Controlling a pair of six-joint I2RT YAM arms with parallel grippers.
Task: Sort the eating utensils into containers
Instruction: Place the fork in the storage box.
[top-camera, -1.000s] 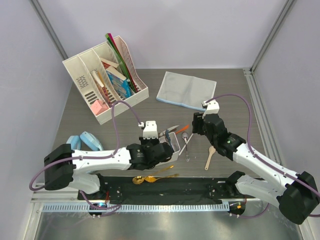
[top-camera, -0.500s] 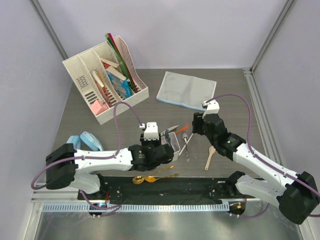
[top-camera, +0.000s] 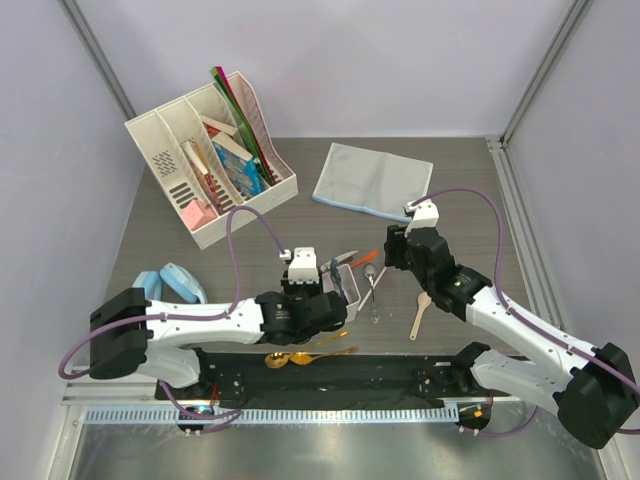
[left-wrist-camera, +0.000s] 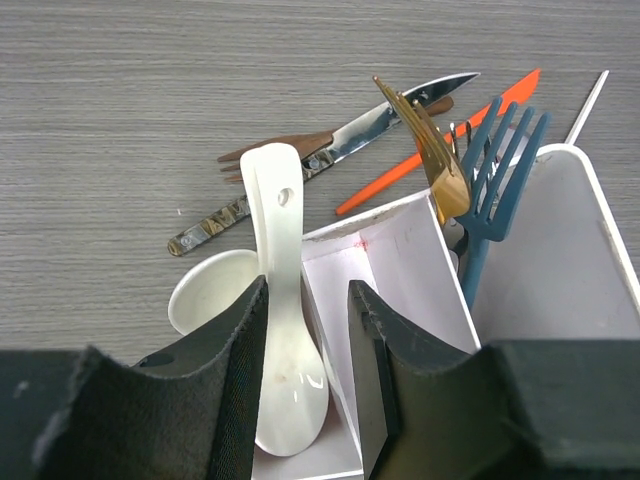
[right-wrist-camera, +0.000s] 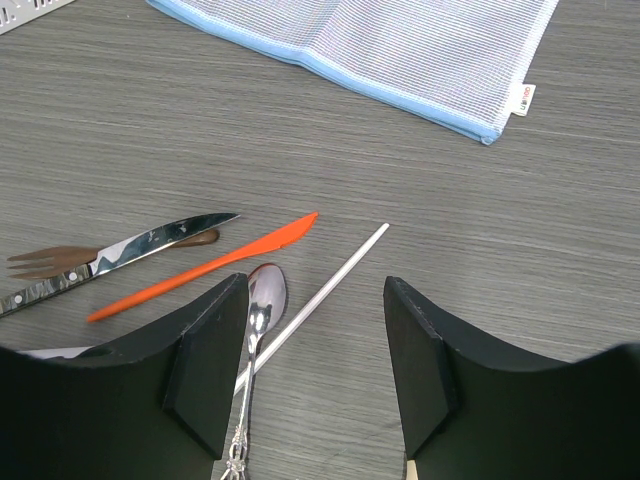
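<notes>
Both pairs spread. Left fingers (left-wrist-camera: 235, 380) straddle white ceramic spoon (left-wrist-camera: 285, 330) lying in a box (left-wrist-camera: 400, 255) compartment, apparently leaving it free; right fingers (right-wrist-camera: 210, 370) hang empty above silver spoon (right-wrist-camera: 265, 290) on surface (right-wrist-camera: 480, 260), probably the next pick.

A white file rack (top-camera: 165, 160) of books (top-camera: 235, 165) stands back-left — a blue-edged mesh pouch (top-camera: 372, 180) lies flat nearby.
</notes>
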